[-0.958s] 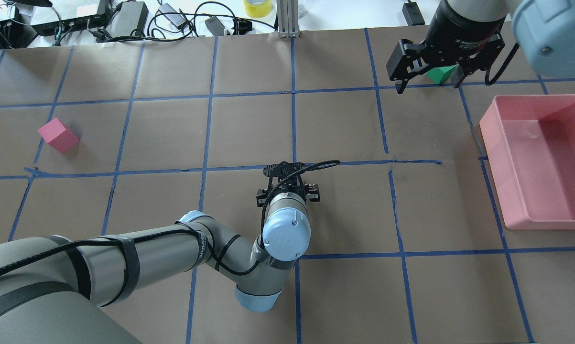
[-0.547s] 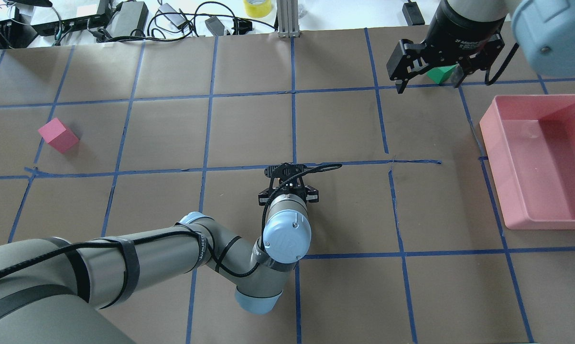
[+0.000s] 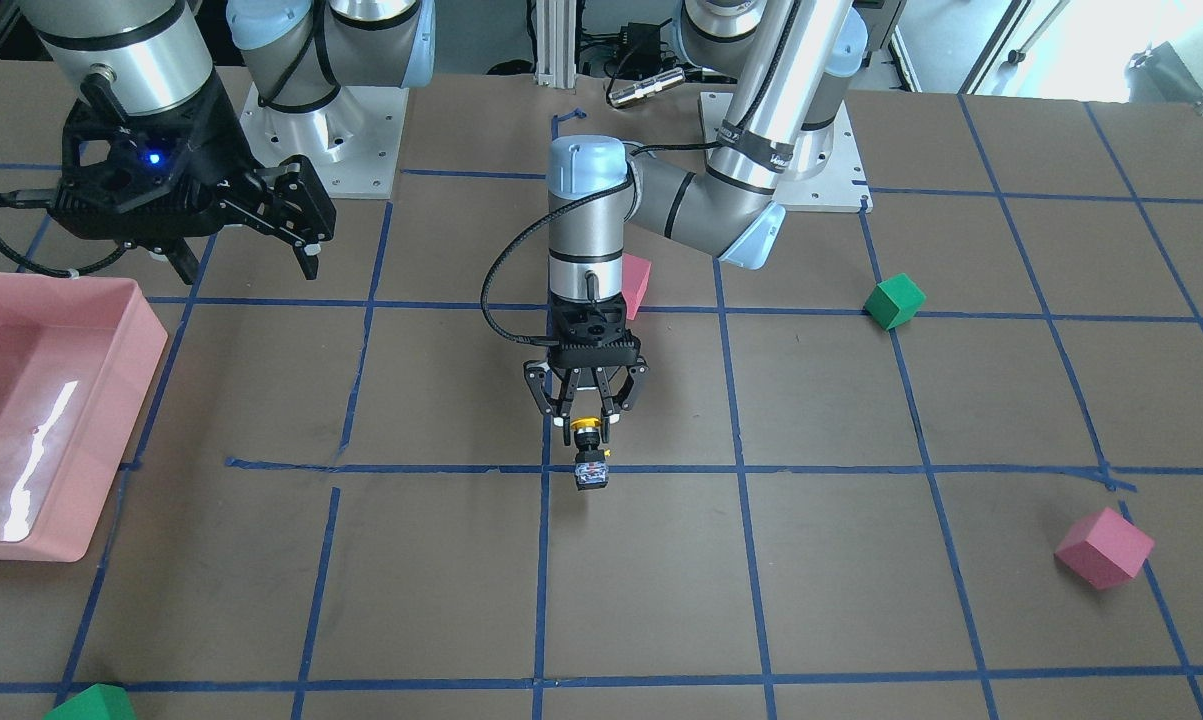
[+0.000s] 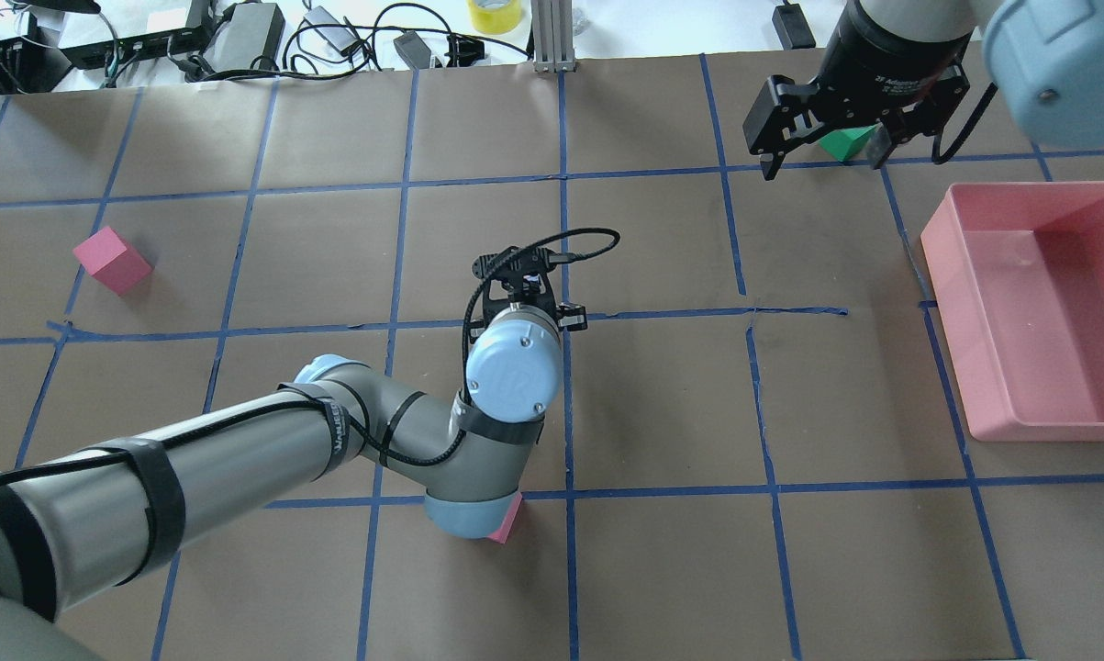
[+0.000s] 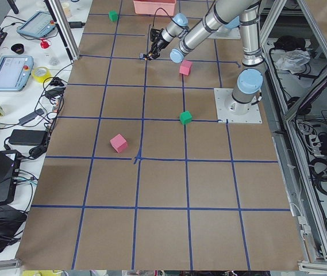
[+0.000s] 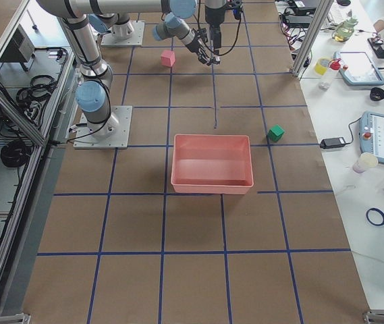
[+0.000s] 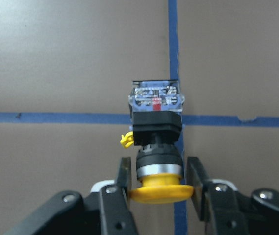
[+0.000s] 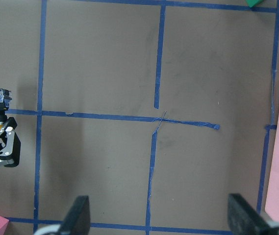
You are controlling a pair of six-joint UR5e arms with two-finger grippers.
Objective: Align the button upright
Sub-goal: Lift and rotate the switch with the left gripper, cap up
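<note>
left gripper: pinched in on the button's yellow cap, nothing else in it
button: hangs cap-up, base down, right over the tape cross; can't tell if the base touches down
doing it well: I'd lower straight, keep the wrist plumb, let go only once the base sits flat, then lift straight off so the cap doesn't tip it
room, front view: tray far off at 9, right gripper wide open and empty at 10, pink cube behind at 12, green cube at 2
edges: table edges well away
</note>
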